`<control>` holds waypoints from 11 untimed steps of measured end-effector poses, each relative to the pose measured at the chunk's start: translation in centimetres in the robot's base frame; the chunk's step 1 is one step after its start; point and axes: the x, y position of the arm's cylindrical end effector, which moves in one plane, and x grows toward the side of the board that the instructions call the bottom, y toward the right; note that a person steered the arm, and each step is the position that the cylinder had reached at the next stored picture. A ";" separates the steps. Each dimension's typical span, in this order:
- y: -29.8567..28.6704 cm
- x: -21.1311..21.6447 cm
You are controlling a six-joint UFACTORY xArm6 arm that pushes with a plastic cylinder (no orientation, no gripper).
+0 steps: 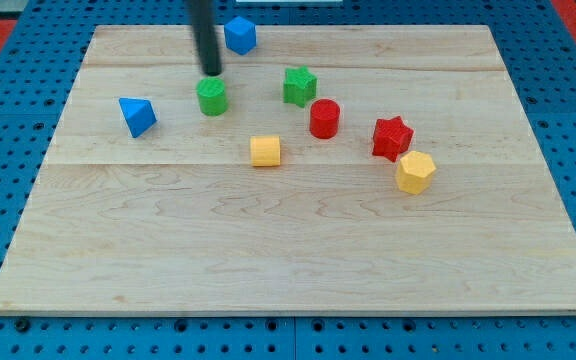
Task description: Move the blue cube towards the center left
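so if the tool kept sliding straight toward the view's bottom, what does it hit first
Probably the green cylinder: it sits just below my tip, barely apart, though depth is hard to judge. The blue cube lies up and right, off that line.

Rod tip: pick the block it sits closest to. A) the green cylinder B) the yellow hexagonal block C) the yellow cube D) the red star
A: my tip ends just above the green cylinder toward the view's top, while the yellow cube, the red star and the yellow hexagonal block all lie well off toward the view's right and bottom.
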 end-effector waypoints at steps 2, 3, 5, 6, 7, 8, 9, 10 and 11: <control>1.7 -4.5; -4.6 -3.2; -5.2 -3.8; -10.1 4.2; -7.2 0.7; -10.0 -1.6; -15.6 2.8; -16.6 7.8; -17.1 4.0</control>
